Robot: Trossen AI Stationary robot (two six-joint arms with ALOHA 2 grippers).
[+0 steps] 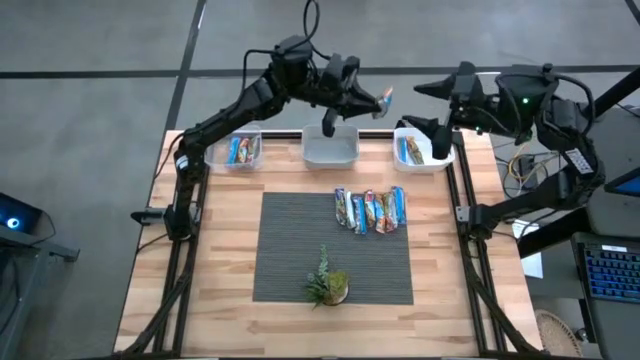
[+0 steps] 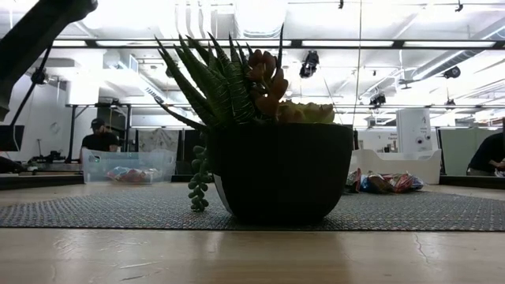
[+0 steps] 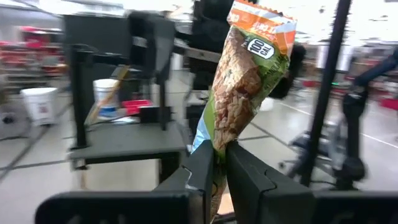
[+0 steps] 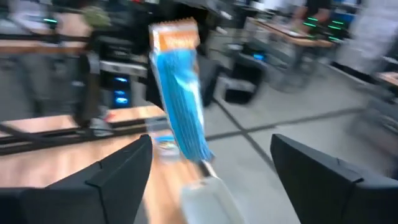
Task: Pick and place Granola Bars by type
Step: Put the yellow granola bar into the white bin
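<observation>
My left gripper (image 1: 372, 100) hangs high over the table's far edge, between the centre bin (image 1: 330, 152) and the right bin (image 1: 437, 160). It is shut on one granola bar (image 3: 245, 81) with an orange end, a green band and a blue back (image 4: 180, 93). My right gripper (image 1: 418, 106) stands open just to the right of that bar, its fingers wide apart (image 4: 211, 142) and touching nothing. Several more granola bars (image 1: 370, 210) lie side by side on the dark mat (image 1: 290, 250). Other bars lie in the left bin (image 1: 240, 150) and the right bin. My left gripper pinches the bar between its two fingers (image 3: 205, 168) at a spot near the bar's lower end (image 3: 217, 146), with a short piece of wrapper showing behind the fingers. The fingers reach roughly level toward the table's right. The bar stands up out of them, orange end (image 3: 261, 25) free, clear of everything.
A small green plant in a pot (image 1: 328, 285) stands at the mat's near edge and fills the low view (image 2: 276, 170). Three bins line the table's far edge. People (image 2: 99, 138) sit at desks in the room beyond.
</observation>
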